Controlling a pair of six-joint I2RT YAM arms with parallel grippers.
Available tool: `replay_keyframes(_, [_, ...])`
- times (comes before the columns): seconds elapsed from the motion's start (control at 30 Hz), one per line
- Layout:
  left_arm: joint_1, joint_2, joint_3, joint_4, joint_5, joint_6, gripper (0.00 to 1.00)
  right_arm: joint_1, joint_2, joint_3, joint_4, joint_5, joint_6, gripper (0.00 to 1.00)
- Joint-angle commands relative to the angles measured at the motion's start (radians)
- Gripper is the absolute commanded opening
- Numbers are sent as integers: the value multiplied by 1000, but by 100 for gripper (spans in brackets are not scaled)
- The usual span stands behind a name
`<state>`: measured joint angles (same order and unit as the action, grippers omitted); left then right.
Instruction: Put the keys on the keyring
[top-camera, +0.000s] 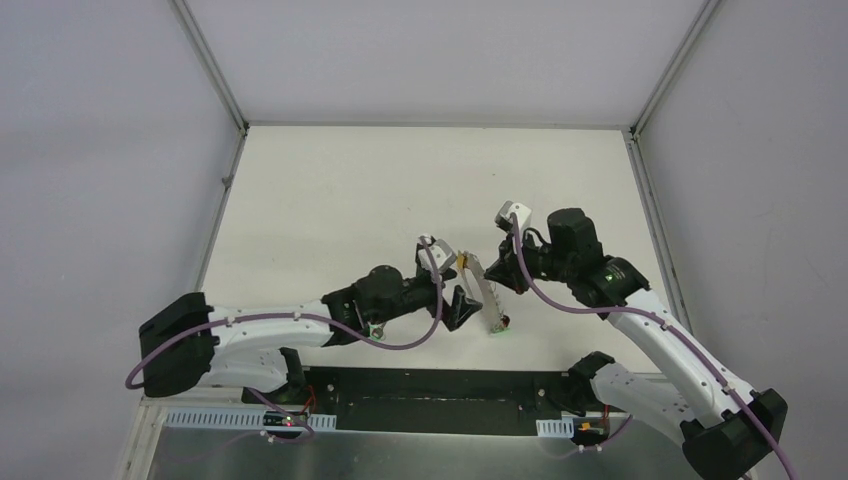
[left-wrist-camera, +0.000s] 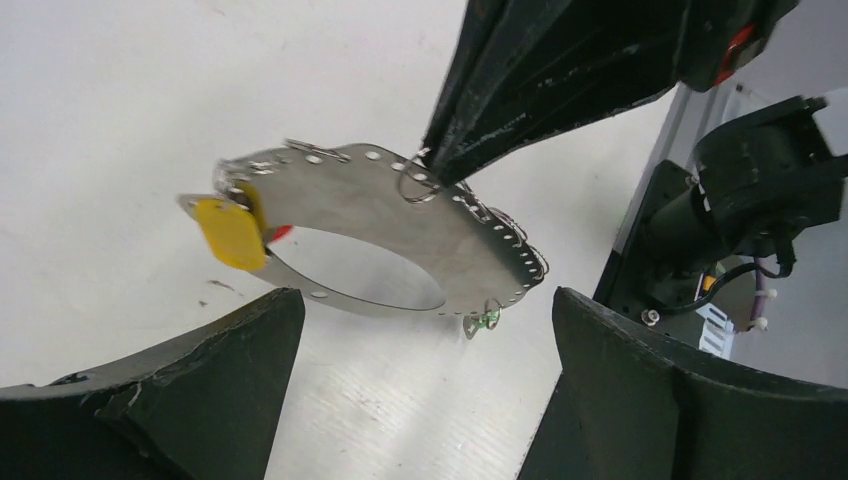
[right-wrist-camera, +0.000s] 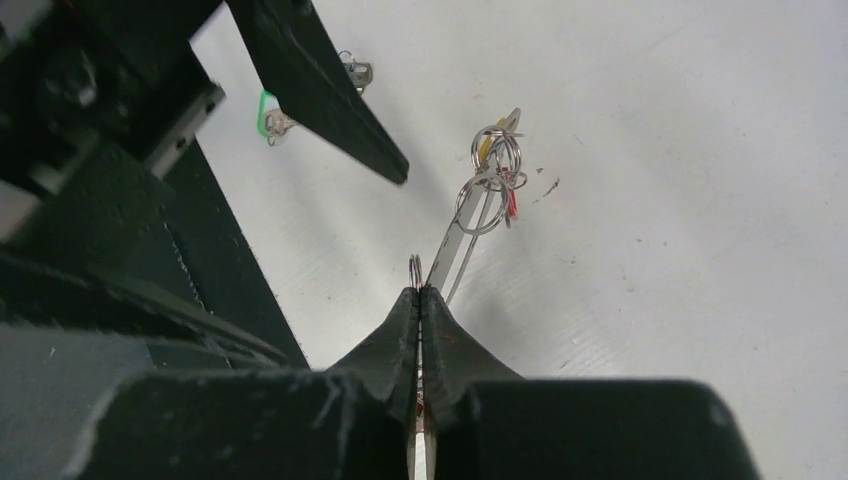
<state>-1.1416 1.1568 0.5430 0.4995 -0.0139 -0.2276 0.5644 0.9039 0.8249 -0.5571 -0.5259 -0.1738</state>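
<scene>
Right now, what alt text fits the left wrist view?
The shut right gripper holds the keyring, a flat perforated metal ring, by its rim. A yellow tag hangs at its left; the open left gripper frames the foreground.

White shells and black joints form the left arm and right arm; purple cables run alongside; the left gripper is scuffed black.
</scene>
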Motion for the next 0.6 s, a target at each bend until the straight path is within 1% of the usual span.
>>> replay_keyframes(0.0, [-58,119,130,-38,-123,-67,99,28,-4,50,105,116,108,0])
replay_keyframes(0.17, [-102,249,233,-64,-245,-83,99,42,-10,42,143,194,167,0])
replay_keyframes(0.4, [-123,368,340,-163,-387,-120,99,44,-43,8,206,198,227,0])
replay_keyframes(0.47, [-124,382,359,-225,-418,-125,96,45,-43,10,201,199,230,0])
replay_keyframes(0.57, [-124,375,346,-248,-449,-124,92,45,-40,18,188,197,227,0])
